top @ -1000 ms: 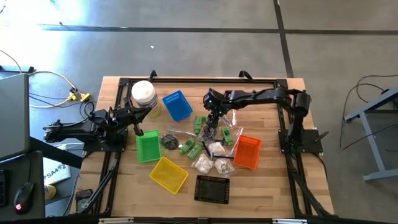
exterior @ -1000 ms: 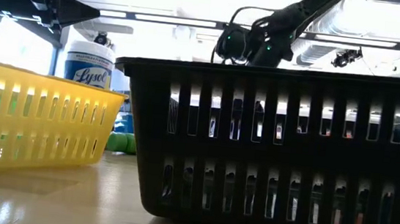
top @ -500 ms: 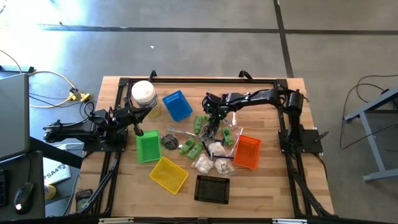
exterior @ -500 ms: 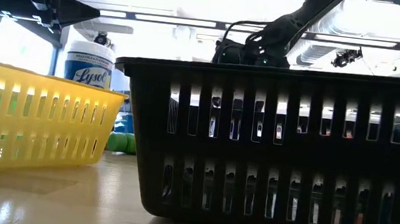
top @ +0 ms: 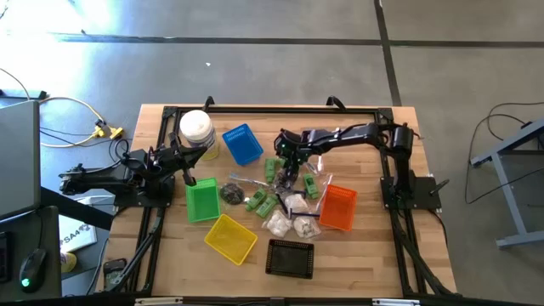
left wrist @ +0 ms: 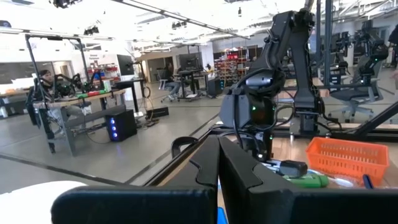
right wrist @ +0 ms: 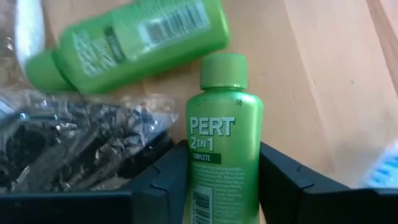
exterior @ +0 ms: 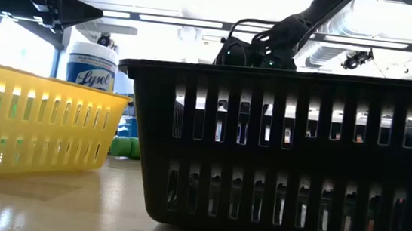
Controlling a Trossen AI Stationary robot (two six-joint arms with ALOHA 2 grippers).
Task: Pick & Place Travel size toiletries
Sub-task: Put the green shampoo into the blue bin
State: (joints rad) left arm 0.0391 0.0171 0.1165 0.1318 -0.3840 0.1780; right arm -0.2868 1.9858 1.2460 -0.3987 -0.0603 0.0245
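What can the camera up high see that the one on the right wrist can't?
Only the high view shows the whole table, the coloured baskets like the yellow basket, and the waiting left hand by the green basket. Only the right wrist view shows the PERT label on the green bottle between its fingers. Both show green bottles on the wood.

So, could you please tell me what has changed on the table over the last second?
The right end effector has dropped lower over the pile of toiletries, and its fingers have narrowed around an upright-facing green bottle, one on each side; whether they already press it is unclear. The left end effector has stayed shut by the green basket. Baskets, the white jar and the other items are unmoved.
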